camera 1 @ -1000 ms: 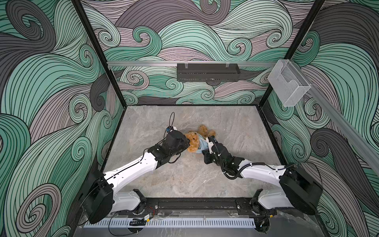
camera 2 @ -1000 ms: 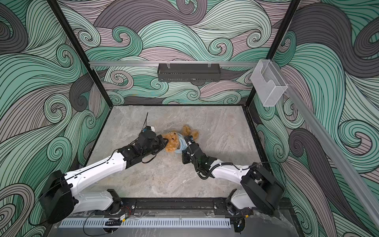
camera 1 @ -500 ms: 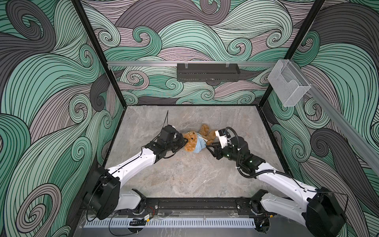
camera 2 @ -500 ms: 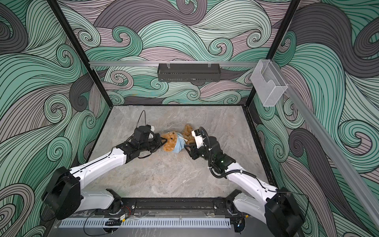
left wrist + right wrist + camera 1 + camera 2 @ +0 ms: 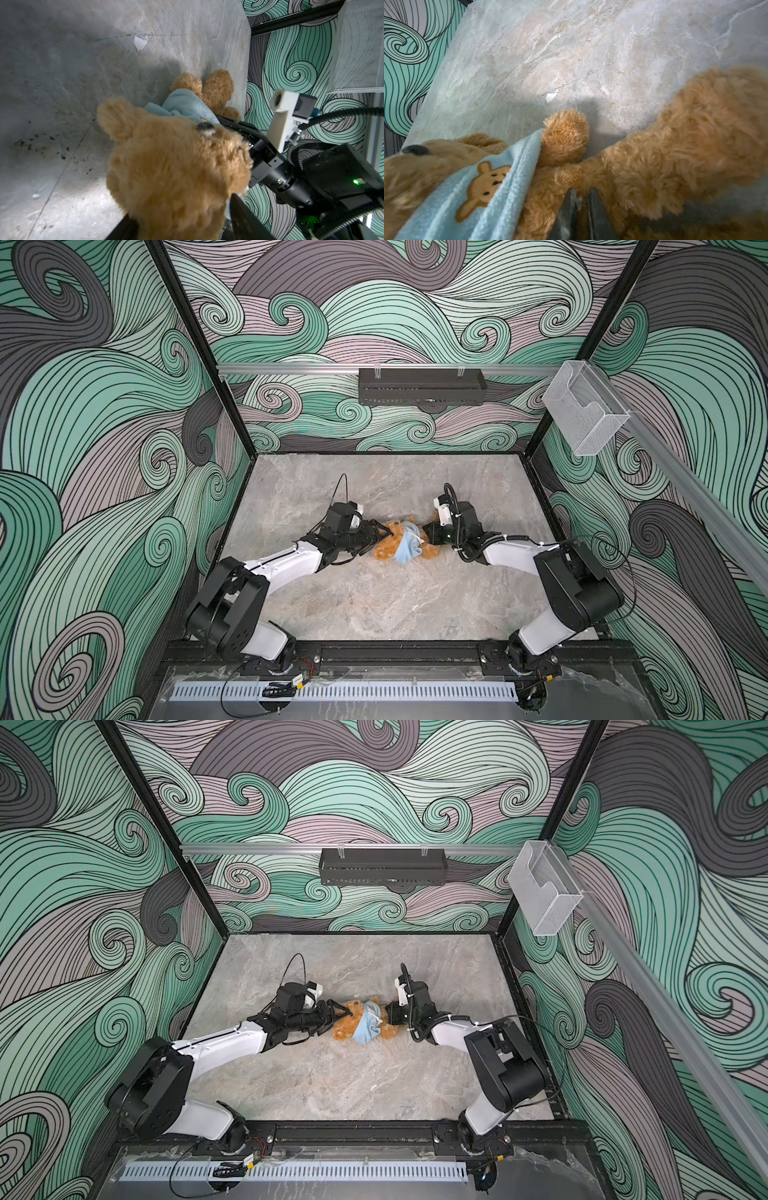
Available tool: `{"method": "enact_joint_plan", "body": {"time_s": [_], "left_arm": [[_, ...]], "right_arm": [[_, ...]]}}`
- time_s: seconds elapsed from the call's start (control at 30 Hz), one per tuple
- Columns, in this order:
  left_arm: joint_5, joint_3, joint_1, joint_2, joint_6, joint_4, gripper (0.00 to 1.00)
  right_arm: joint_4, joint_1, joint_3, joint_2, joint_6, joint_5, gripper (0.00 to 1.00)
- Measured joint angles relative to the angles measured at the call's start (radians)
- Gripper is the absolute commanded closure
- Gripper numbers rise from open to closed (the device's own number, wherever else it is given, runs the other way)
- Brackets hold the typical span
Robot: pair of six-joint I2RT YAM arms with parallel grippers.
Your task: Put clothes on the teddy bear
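Observation:
The teddy bear [image 5: 384,549] lies on the marble table in both top views, head to the left, legs to the right. A light blue shirt [image 5: 405,551] with a brown bear-face patch [image 5: 483,187] is bunched round its chest and neck. My left gripper [image 5: 380,532] is open, and its fingers [image 5: 243,218] straddle the bear's head [image 5: 176,158]. My right gripper [image 5: 581,190] is at the bear's lower body [image 5: 685,135]. Its fingers stand almost together, pinching fur between the legs. In a top view it sits just right of the bear [image 5: 391,1011].
The table [image 5: 374,605] is boxed in by patterned walls. A black tray [image 5: 422,385] hangs on the back wall and a white mesh holder [image 5: 586,410] on the right wall. A small white chip [image 5: 140,42] marks the tabletop beyond the bear.
My left gripper was shut at the bear's head and now stands open around it. My right gripper swung round to the bear's leg end, opened, then closed on its fur.

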Motion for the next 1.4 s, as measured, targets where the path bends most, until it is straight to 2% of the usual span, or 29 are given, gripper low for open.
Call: {"method": "enact_joint_plan", "body": {"time_s": [0.1,0.27,0.33,0.53,0.67,0.8,0.87,0.9,0.97,1.03,1.2,1.4], "left_arm": [[0.019,-0.011,-0.002,0.035,-0.027,0.05,0.17],[0.023,0.004,-0.016,0.086,-0.029,0.068,0.17],[0.019,0.021,-0.023,0.107,-0.021,0.058,0.2],[-0.012,0.044,-0.027,0.142,0.022,0.024,0.44],[-0.026,0.047,-0.029,0.15,0.066,0.021,0.65],[-0.045,0.043,-0.035,0.15,0.133,0.043,0.81],[-0.056,0.031,-0.035,0.148,0.172,0.066,0.87],[-0.061,0.022,-0.035,0.146,0.194,0.08,0.94],[-0.066,0.009,-0.035,0.144,0.228,0.097,1.0],[-0.07,0.003,-0.035,0.138,0.263,0.103,1.0],[-0.086,0.005,-0.036,0.117,0.303,0.088,1.0],[-0.098,0.025,-0.037,0.106,0.297,0.043,1.0]], "right_arm": [[0.053,0.028,-0.047,-0.015,0.006,0.026,0.86],[0.124,0.055,-0.095,-0.025,0.021,0.068,0.86],[0.142,0.059,-0.104,-0.025,0.022,0.078,0.87],[0.162,0.064,-0.124,-0.038,0.014,0.093,0.83],[0.121,0.065,-0.139,-0.093,-0.014,0.095,0.73],[0.004,0.072,-0.151,-0.221,-0.067,0.087,0.57],[-0.073,0.073,-0.152,-0.306,-0.096,0.071,0.52],[-0.111,0.073,-0.152,-0.356,-0.111,0.059,0.5],[-0.167,0.065,-0.151,-0.432,-0.117,0.022,0.49],[-0.208,0.052,-0.145,-0.479,-0.111,-0.04,0.49],[-0.271,0.048,-0.116,-0.466,-0.024,-0.212,0.64],[-0.384,0.097,-0.027,-0.402,0.033,-0.241,0.74]]}}
